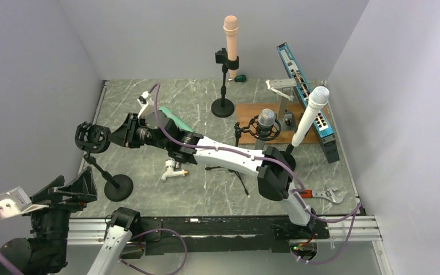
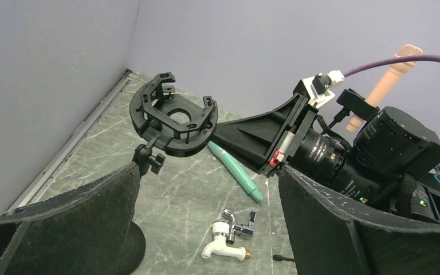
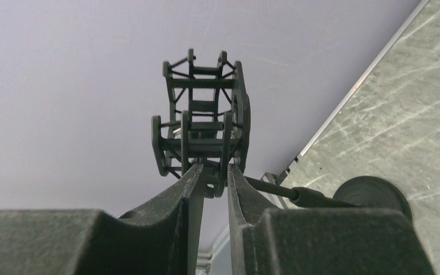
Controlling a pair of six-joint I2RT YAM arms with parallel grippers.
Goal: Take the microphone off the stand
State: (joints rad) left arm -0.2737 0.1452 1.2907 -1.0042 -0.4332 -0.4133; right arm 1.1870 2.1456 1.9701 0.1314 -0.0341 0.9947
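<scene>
Grey walls box in a marbled counter (image 1: 200,94), and it's crowded out there. The right arm is stretched clear across to the far left, its pincer (image 3: 211,175) pinched narrow on the bottom bracket of the black mount (image 3: 203,125) atop the left stand (image 1: 119,188). That mount is hollow, no mic in it.

The left pincer (image 2: 206,172) is held high at the near-left corner, fingers wide apart with nothing between them, close to the stand.

Mics? Three on view, all well away from both pincers. The peach mic (image 1: 231,40) is upright in its clip on the back stand (image 1: 223,107). The white mic (image 1: 311,114) is tilted on the right. The silver mic (image 1: 267,119) is cradled in a second mount on the board (image 1: 246,112).

Under the outstretched arm lie a teal stick (image 1: 179,122) and a white tap (image 1: 175,171). A blue box (image 1: 298,71) runs along the right wall. A wrench (image 1: 327,195) sits near the right arm's base, and a green screwdriver (image 1: 239,78) lies just behind the back stand.
</scene>
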